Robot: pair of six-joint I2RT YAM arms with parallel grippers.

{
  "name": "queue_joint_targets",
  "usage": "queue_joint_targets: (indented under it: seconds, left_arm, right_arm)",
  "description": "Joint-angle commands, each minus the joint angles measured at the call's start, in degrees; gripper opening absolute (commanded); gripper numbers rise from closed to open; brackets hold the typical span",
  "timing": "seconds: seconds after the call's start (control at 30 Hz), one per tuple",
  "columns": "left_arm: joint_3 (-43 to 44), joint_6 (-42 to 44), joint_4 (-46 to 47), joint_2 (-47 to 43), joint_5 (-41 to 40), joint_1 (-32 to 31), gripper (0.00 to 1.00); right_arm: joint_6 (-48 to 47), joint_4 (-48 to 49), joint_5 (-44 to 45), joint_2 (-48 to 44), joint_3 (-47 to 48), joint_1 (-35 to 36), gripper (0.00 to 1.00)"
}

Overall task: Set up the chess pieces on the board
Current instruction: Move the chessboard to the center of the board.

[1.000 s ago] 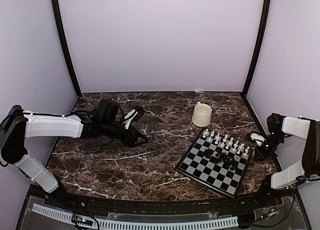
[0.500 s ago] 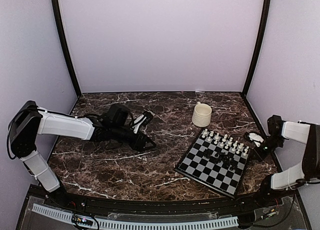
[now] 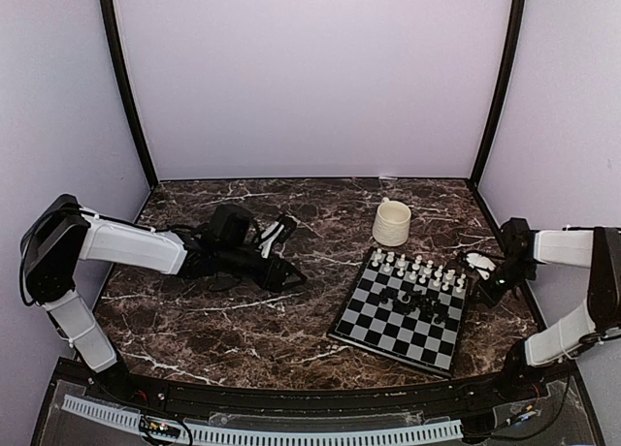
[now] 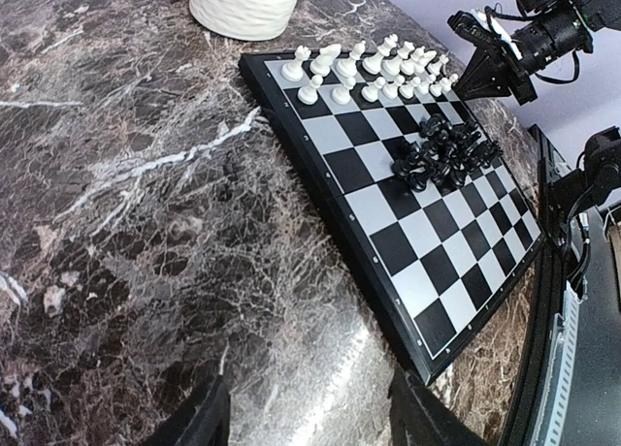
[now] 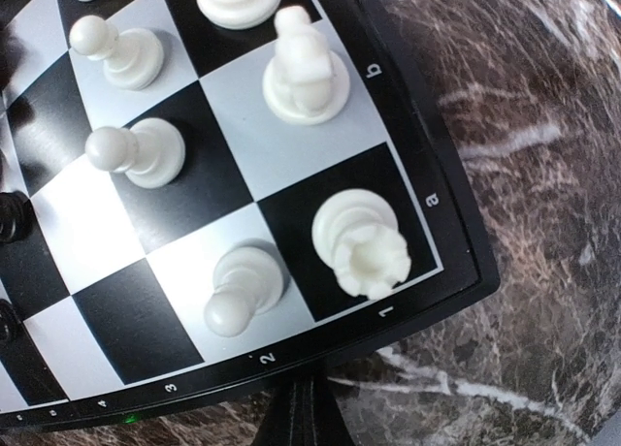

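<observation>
Resting on veined marble (image 3: 243, 320), checkered board (image 3: 388, 330) carries glossy pieces (image 3: 418, 266).

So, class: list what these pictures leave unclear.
Black pieces: top view, clumped, too small to tell kinds.
Mug: left wrist view, cut by top edge.
Board: right wrist view, only one corner in frame.
Left pincer: own view, only fingertips show at bottom edge.

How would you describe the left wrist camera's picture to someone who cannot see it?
A black-and-grey chessboard lies on a dark marble table, white pieces lined in two rows along its far edge and black pieces bunched near the middle. A cream mug stands beyond the far corner, and the right gripper, shut, is close to the board's far right corner.
</observation>
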Motion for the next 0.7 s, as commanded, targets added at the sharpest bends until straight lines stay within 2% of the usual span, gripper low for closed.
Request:
queue_joint_targets:
  seconds: [0.0,0.37,0.67]
  left_arm:
    - [-2.95,-1.61,2.06,-1.73,-0.96,-0.32,0.59]
    - [-8.66,-3.52,1.97,-5.56,-2.79,-0.3,0.59]
    - [-15.0,-4.96,0.61,-12.12,-1.89,-0.42,0.59]
  right_arm:
    - [2.87,2.71,-2.01,2.22,2.54,3.49,0.0]
    - [5.49,5.05,-0.37,6.5,4.86,13.29,0.0]
    - [8.12,6.84,0.55,10.28,7.07,20.76,0.0]
